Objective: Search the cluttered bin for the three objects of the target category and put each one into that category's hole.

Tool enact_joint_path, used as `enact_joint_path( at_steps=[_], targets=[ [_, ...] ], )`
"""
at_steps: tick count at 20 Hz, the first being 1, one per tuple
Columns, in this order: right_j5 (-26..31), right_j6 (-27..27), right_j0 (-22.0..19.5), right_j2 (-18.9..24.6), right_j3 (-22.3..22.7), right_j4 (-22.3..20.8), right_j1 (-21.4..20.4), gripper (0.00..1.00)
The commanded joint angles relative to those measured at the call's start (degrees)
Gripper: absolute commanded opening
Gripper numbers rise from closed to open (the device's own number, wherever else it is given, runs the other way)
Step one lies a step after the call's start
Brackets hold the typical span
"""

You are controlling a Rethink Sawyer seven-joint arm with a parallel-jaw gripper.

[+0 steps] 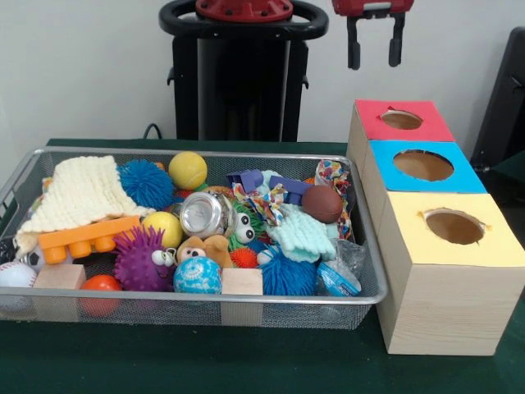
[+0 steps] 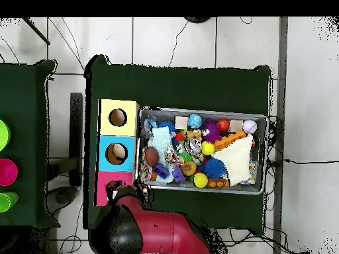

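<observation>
The bin (image 1: 148, 298) is a wide silver wire-mesh basket on the green table, full of toys; it also shows in the overhead view (image 2: 202, 110). Three wooden boxes stand beside it in a row, each with a round hole: a red-topped box (image 1: 373, 111), a blue-topped box (image 1: 385, 154) and a yellow-topped box (image 1: 500, 246). My gripper (image 1: 375, 45) hangs high above the red-topped box, open and empty, well apart from the bin. In the overhead view the gripper (image 2: 128, 193) sits over the red-topped box (image 2: 102, 182).
In the bin lie a cream knitted cloth (image 1: 82, 193), an orange brick (image 1: 82, 236), yellow balls (image 1: 188, 170), a blue spiky ball (image 1: 146, 182), a purple spiky ball (image 1: 141, 261), a metal can (image 1: 203, 215), a brown ball (image 1: 321, 203), a baseball (image 1: 15, 275) and wooden blocks (image 1: 242, 281).
</observation>
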Motion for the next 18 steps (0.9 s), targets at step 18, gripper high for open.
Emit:
enact_joint_path(
  at_steps=[18],
  targets=[
    [-15.81, 6.79, -3.21, 0.98, -0.3, -12.05, 20.04, 1.0]
  ],
)
